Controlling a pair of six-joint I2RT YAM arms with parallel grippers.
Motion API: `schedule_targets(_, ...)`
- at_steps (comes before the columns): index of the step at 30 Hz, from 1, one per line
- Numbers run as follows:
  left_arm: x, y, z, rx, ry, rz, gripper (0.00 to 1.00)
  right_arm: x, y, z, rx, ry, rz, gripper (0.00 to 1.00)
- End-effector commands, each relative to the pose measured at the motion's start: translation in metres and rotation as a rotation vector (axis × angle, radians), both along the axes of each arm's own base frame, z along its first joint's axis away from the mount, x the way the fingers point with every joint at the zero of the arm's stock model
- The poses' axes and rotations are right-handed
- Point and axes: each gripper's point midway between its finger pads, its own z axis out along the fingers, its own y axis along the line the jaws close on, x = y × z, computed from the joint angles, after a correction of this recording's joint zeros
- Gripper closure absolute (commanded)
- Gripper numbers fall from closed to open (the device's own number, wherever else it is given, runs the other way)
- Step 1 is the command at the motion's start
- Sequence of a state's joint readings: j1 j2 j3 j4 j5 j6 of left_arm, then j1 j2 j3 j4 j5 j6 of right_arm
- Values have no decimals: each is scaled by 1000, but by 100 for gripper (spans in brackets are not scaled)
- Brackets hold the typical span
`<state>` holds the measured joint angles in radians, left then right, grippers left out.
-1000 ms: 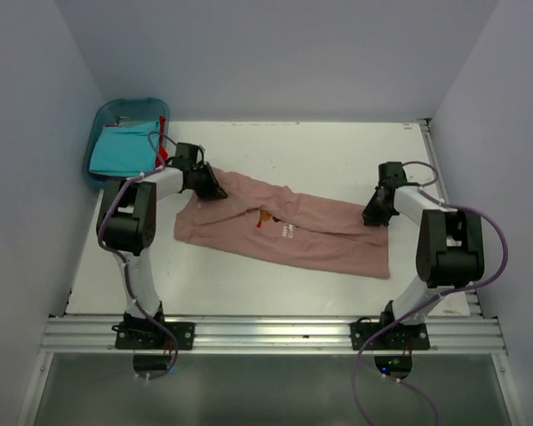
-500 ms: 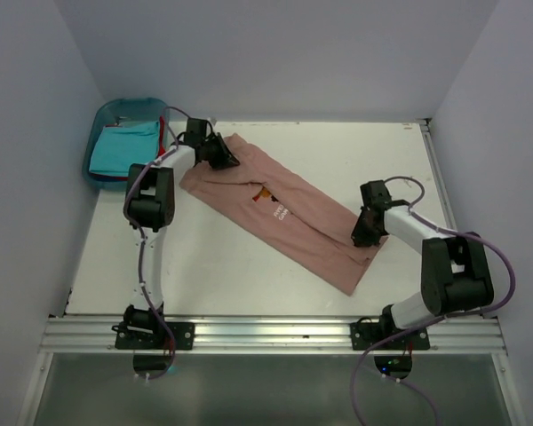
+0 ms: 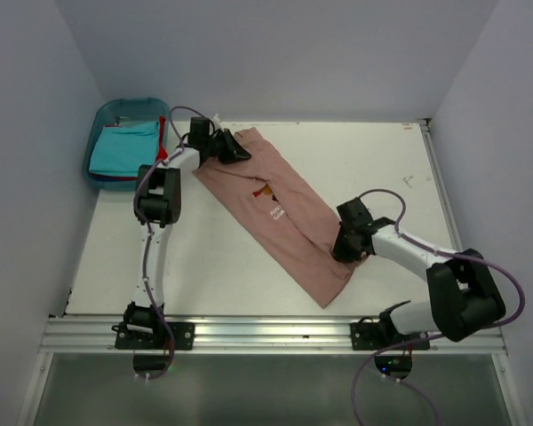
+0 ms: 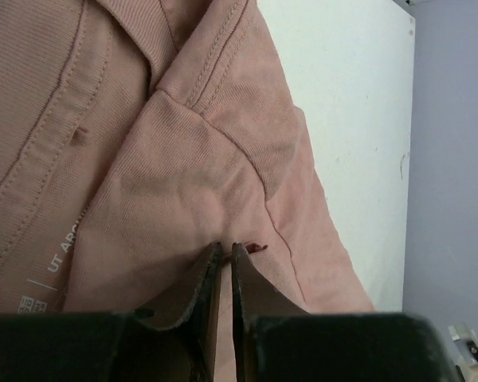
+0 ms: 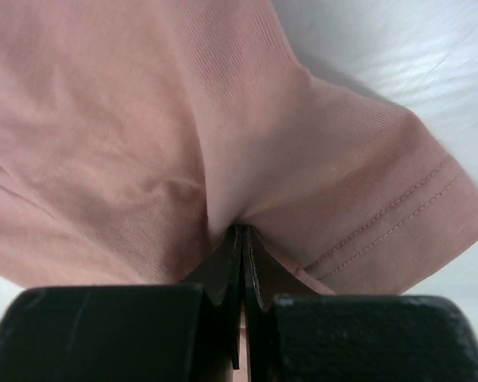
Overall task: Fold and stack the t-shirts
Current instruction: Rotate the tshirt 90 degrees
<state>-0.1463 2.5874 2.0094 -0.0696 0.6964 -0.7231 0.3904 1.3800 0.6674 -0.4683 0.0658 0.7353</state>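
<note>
A dusty pink t-shirt lies in a long diagonal strip, from the far left down towards the near middle of the table. Its small chest print faces up. My left gripper sits at the shirt's far end with its jaws a narrow slit apart, the tips resting on the pink cloth. Near the lower end, my right gripper is shut on a pinched fold of the pink cloth, beside a stitched hem. A turquoise t-shirt and a sliver of red t-shirt lie in the bin.
A blue plastic bin stands at the far left corner, against the left wall. White walls close in the table on three sides. An aluminium rail with both arm bases runs along the near edge.
The pink t-shirt has swung from lying across the table to a steep diagonal. My left gripper went farther back and its jaws parted slightly. My right gripper came nearer and leftwards, still shut.
</note>
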Motion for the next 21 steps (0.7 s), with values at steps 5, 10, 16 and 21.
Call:
schedule_targets(5,23,-13,22,-119,-104,-35,81,-64,24,-4,9,154,69,100)
schedule_targets(10,34,-12,29,-170,-119,-29,80,-76,38,5,22,150,99,100)
schedule_targets(16,36,-11,56,-215,-190,-54,79,-81,51,15,35,135,137,100)
schedule_targets(21,29,-7,156,-181,-445,-74,74,-54,73,50,87,-7,221,100)
